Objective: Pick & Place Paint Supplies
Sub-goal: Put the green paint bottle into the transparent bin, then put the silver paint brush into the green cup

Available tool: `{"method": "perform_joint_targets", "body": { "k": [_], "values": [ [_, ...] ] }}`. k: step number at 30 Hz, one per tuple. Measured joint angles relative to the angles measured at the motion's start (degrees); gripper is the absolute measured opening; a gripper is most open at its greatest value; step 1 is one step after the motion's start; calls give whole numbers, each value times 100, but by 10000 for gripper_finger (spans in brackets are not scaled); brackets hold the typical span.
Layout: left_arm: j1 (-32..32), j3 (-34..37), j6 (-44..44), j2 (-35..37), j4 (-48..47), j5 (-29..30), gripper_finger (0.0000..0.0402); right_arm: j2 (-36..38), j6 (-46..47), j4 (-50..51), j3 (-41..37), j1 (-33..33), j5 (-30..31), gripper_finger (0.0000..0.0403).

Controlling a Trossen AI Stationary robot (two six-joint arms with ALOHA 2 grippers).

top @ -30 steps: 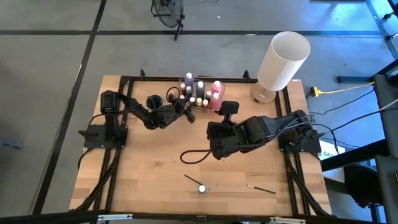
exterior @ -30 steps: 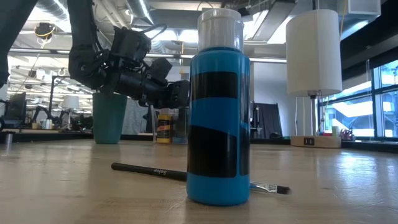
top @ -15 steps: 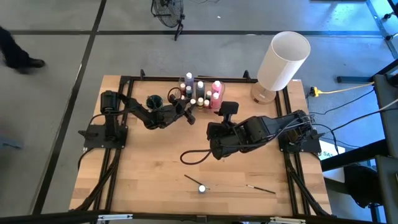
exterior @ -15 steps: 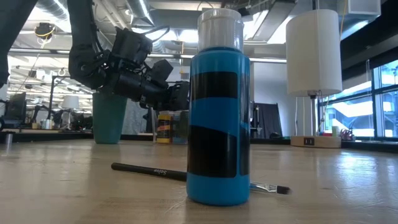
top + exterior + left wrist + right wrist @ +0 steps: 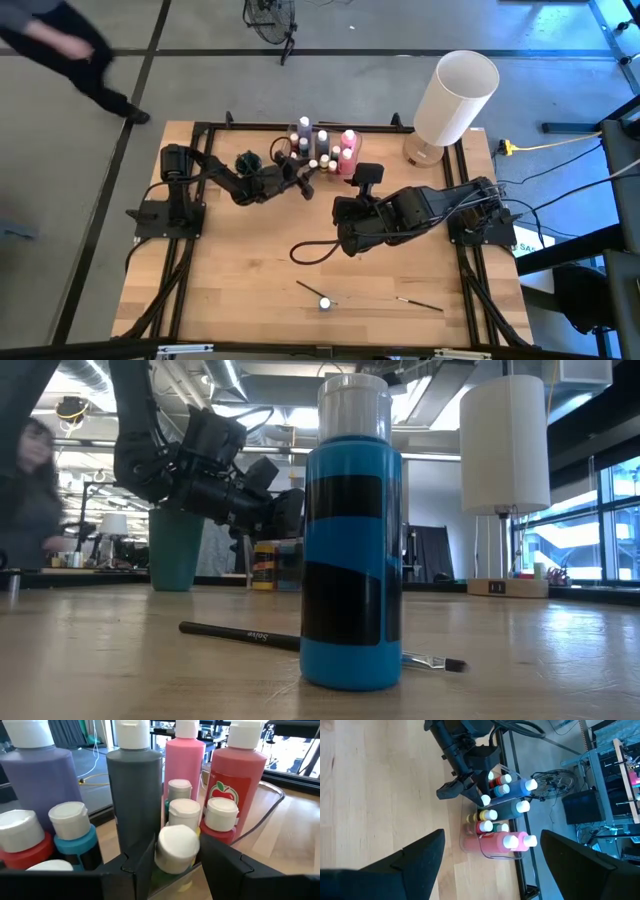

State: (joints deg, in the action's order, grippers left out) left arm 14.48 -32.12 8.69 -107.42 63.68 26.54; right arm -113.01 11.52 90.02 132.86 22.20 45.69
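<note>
- Currently at the placing step, by the look of it: left gripper (image 5: 175,857) poised at the edge of the clear container (image 5: 325,150) near the far side of the table, among the paint bottles (image 5: 322,148) already standing there.
- Between its fingers (image 5: 142,860), a small white-capped bottle (image 5: 176,847); jaws narrow, set close on either side of the cap, though whether gripping or just letting go cannot be told.
- Directly ahead of that cap: a dark grey bottle (image 5: 135,785), a pink bottle (image 5: 184,760), a red bottle with an apple label (image 5: 235,780) and a lilac bottle (image 5: 42,775), with shorter capped bottles in front.
- Next move, as a judgement: release fully, then back straight out without knocking the tightly packed neighbours.
- Right gripper (image 5: 490,855) hovering over mid-table, jaws wide, holding nothing, looking toward the container.
- Left to collect on the near side: a blue bottle (image 5: 352,550) standing upright, a dark-handled paintbrush (image 5: 240,633) just beside it, and a second thin brush (image 5: 418,302) lying nearby.
- Off to the far right corner, a large white cylinder (image 5: 455,95), well apart from the work.
</note>
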Motion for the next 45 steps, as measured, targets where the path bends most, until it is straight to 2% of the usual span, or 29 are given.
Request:
{"method": "perform_joint_targets", "body": {
  "k": [12,21,30,35,41,45],
  "values": [
    [31,9,147,102,-105,-76,151,0,-1,0,0,-7,-4,332],
    [57,24,247,641,-926,-58,151,0,-38,0,0,-9,-83,332],
    [-46,22,20,1012,-909,-65,150,0,-37,-1,0,-9,-90,332],
    [-262,22,-321,1855,-1535,-202,150,0,-11,0,0,-11,-94,332],
    [-567,15,-397,3369,-3143,-1365,150,0,7,0,0,6,-94,332],
    [-930,15,-444,4327,-4088,-1750,150,0,173,-1,0,40,-353,332]
  ]
}}
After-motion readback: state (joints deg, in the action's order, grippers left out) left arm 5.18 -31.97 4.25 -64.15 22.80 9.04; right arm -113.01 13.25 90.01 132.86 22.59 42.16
